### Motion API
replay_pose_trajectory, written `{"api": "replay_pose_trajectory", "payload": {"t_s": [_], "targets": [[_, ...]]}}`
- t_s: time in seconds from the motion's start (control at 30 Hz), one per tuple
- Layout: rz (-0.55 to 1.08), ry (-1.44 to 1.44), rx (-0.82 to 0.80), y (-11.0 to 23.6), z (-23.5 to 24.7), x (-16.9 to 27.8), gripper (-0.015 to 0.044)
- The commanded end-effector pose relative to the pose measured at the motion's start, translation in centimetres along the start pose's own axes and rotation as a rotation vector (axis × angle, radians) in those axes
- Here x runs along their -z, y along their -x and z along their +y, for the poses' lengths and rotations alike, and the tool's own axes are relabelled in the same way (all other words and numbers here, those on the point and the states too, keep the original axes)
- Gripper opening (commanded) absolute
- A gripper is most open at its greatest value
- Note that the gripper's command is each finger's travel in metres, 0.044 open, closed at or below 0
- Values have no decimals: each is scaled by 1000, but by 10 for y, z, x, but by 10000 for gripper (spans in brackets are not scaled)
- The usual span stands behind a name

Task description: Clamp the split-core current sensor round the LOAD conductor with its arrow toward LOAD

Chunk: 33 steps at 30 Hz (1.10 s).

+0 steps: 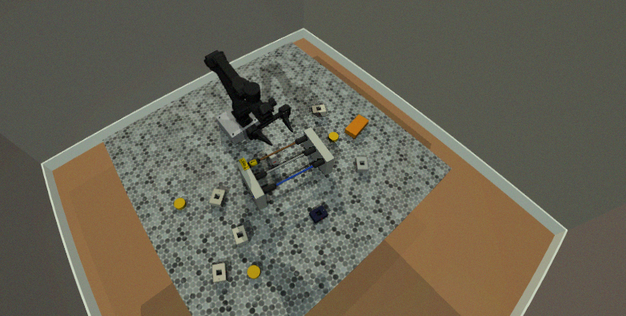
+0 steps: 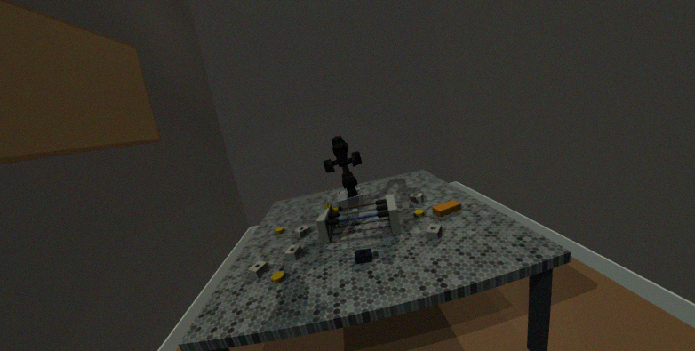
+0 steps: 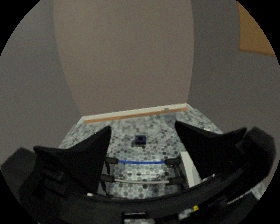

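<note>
A dark navy block with a square hole [image 1: 323, 216] [image 2: 363, 256] [image 3: 140, 140], seemingly the sensor, stands on the table in front of the conductor rack; its jaw opening and arrow are too small to read. The brown conductor [image 1: 279, 150] [image 2: 356, 206] has a yellow tag [image 1: 243, 164] at its left end, seemingly the LOAD marker. My gripper [image 1: 281, 138] [image 3: 144, 126] is open and empty. It is raised behind the rack, on the brown conductor's side, away from the navy block.
The rack's pale end walls [image 1: 251, 185] [image 1: 319, 146] also carry a grey conductor [image 1: 286, 162] and a blue conductor [image 1: 294, 175] [image 2: 358, 218] [image 3: 141, 162]. Several pale holed blocks, yellow discs [image 1: 333, 136] [image 1: 179, 203] [image 1: 253, 271] and an orange block [image 1: 356, 126] [image 2: 446, 208] stand around it.
</note>
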State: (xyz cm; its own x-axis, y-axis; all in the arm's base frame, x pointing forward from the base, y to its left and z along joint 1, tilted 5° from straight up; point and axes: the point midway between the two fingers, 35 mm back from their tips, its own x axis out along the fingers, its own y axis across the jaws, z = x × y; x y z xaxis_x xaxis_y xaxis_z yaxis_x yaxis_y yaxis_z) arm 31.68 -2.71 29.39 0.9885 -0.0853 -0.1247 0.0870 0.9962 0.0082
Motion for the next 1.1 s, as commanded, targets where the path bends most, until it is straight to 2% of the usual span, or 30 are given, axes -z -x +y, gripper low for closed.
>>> {"api": "replay_pose_trajectory", "payload": {"t_s": [0.0,0.13,0.47,1.07], "targets": [[279,-40,162,7,-48,44,440],[534,-101,294,34,-84,82,440],[923,-280,472,102,-113,128,440],[931,-286,475,104,-114,129,440]]}}
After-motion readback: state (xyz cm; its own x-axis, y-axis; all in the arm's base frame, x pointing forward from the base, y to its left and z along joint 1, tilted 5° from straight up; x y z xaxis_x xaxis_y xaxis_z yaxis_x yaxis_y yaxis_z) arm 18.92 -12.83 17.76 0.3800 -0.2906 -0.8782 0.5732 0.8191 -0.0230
